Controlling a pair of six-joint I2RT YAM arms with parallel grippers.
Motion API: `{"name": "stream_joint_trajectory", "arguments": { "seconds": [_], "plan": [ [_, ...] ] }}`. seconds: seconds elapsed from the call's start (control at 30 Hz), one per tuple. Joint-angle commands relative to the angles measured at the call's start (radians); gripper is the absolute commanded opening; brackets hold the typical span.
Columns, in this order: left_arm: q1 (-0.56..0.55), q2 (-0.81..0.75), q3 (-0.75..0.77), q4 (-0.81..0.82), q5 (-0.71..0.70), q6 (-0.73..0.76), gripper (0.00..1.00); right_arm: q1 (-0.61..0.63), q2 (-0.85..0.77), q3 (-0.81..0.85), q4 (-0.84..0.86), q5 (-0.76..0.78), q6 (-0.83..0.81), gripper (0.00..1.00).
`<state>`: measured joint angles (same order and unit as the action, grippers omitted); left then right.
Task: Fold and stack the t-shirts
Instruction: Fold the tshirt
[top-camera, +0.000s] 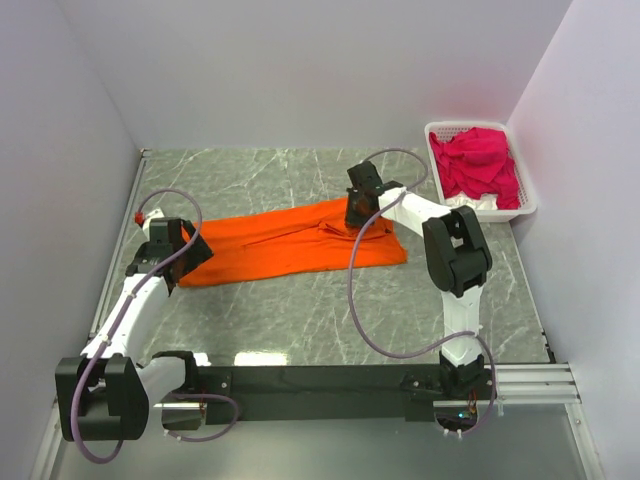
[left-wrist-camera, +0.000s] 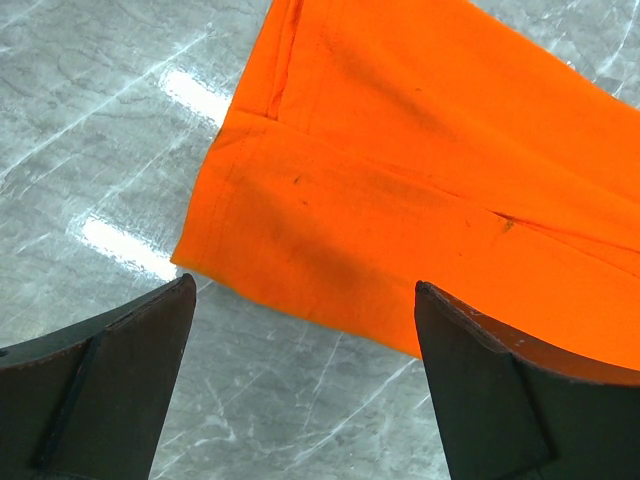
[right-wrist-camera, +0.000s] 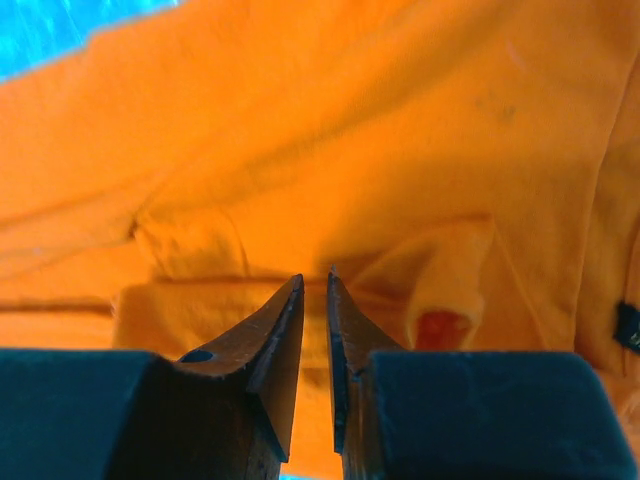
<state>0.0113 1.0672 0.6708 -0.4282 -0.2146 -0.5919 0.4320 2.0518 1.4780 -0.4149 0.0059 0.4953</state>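
Note:
A bright orange t-shirt (top-camera: 280, 245) lies flat on the marble table, folded into a long band running left to right. My left gripper (top-camera: 178, 245) hovers open over its left end; in the left wrist view the gripper (left-wrist-camera: 305, 290) straddles the shirt's near edge (left-wrist-camera: 420, 180) and holds nothing. My right gripper (top-camera: 358, 212) sits low on the shirt's upper right part. In the right wrist view its jaws (right-wrist-camera: 315, 275) are almost together, holding none of the orange cloth (right-wrist-camera: 350, 130). Magenta-pink t-shirts (top-camera: 478, 165) lie crumpled in a basket.
The white slotted basket (top-camera: 527, 205) stands at the back right corner against the right wall. White walls enclose the table on the left, back and right. Bare marble (top-camera: 300, 320) lies between the shirt and the arm bases.

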Motion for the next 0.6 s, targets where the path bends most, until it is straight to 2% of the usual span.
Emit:
{"name": "stream_joint_trajectory", "arguments": {
  "seconds": [0.0, 0.2, 0.4, 0.57],
  "plan": [
    [-0.004, 0.002, 0.012, 0.022, -0.012, 0.017, 0.96, -0.006, -0.002, 0.088, -0.033, 0.055, -0.021, 0.23],
    [-0.004, 0.002, 0.012, 0.025, -0.006, 0.02, 0.96, -0.041, -0.053, 0.116, -0.057, 0.12, -0.04, 0.26],
    [-0.034, 0.0, 0.013, 0.029, 0.0, 0.024, 0.96, -0.062, -0.124, 0.054, -0.09, 0.167, -0.034, 0.41],
    [-0.045, 0.004, 0.013, 0.025, 0.0, 0.027, 0.96, -0.087, -0.134, 0.016, -0.09, 0.146, 0.014, 0.43]
  ]
}}
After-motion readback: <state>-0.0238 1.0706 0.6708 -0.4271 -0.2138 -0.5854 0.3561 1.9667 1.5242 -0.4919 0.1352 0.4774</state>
